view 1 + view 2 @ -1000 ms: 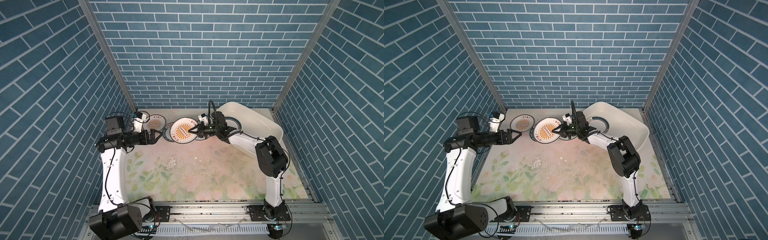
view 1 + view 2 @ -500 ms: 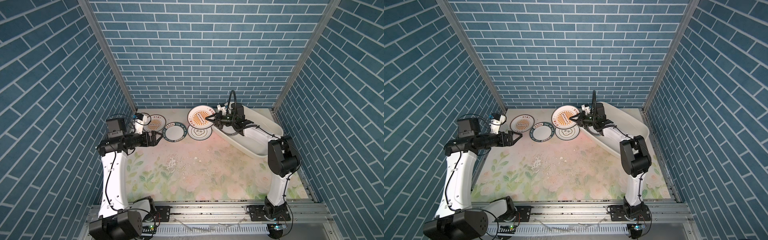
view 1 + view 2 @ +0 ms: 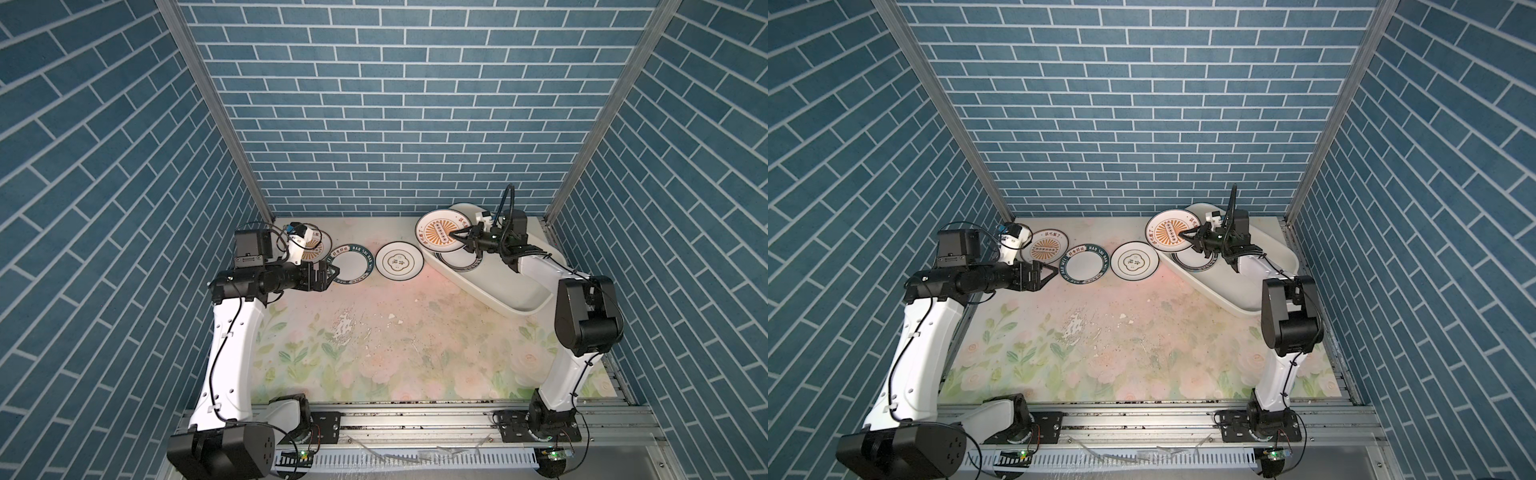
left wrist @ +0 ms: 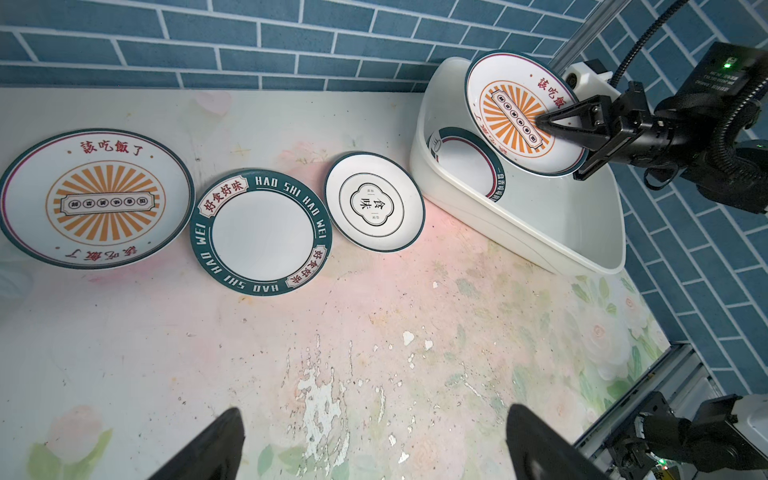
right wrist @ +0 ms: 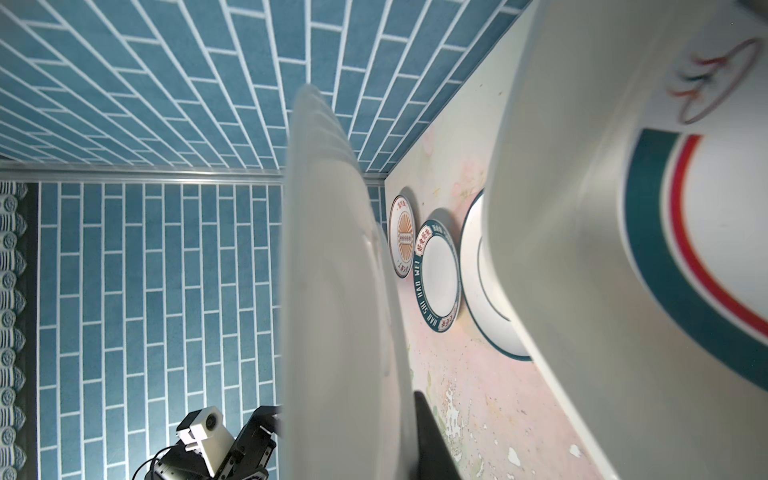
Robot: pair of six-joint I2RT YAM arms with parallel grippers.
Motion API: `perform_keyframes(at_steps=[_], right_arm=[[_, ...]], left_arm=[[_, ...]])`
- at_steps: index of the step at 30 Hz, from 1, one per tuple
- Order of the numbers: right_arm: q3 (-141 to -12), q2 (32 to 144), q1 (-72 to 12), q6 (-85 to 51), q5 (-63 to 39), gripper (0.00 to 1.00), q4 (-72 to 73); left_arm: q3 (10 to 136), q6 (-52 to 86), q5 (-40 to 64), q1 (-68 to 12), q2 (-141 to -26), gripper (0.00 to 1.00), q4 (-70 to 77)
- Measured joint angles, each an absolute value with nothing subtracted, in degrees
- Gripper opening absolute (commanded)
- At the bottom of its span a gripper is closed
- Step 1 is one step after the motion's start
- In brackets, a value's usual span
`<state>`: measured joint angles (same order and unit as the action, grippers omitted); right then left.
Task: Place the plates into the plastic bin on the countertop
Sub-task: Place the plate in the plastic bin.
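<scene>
Elbow raised and folded, the right arm (image 3: 582,311) reaches back over the bin (image 3: 469,284). Its forearm runs along the tub toward the back wall (image 3: 395,124) and its wrist is turned to the robot's left. The right gripper (image 3: 455,233) is clamped on the rim of a sunburst plate (image 3: 436,230). One dark finger (image 4: 544,121) lies across the plate's face as far as the orange centre, and the other is hidden behind the plate. The plate hangs clear of the tub, tipped steeply, over the tub's far end. A ringed plate (image 3: 459,262) lies below it inside the bin. In the right wrist view the gripped plate shows edge-on as a pale, blurred disc.

The left arm (image 3: 232,332) stands with its long white link rising from the base and its black forearm level, pointing across the back of the countertop (image 3: 374,332). The left gripper (image 3: 331,277) has its fingers spread wide with nothing between them. In both top views its tips sit at the near edge of the lettered plate (image 4: 262,232). The left wrist view shows them raised, clear of every plate.

Three plates lie flat in a row along the back wall, close together. A second sunburst plate (image 4: 97,199) is at the robot's left, the lettered plate is in the middle, and an emblem plate (image 4: 374,203) lies just beside the bin.
</scene>
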<state>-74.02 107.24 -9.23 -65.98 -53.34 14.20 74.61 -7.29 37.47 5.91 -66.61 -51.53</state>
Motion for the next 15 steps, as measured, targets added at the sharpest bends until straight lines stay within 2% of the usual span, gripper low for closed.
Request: perform_keyframes(at_steps=[8,15], right_arm=[[-72.2,108.7,-3.1,-64.0,-54.3,0.16,14.6],[-72.2,115.4,-0.5,-62.9,-55.4,0.16,15.9]], left_arm=[[75.9,-7.4,36.1,5.3,-68.9,1.00,-51.5],[75.9,-7.4,35.8,5.3,-69.0,1.00,-51.5]])
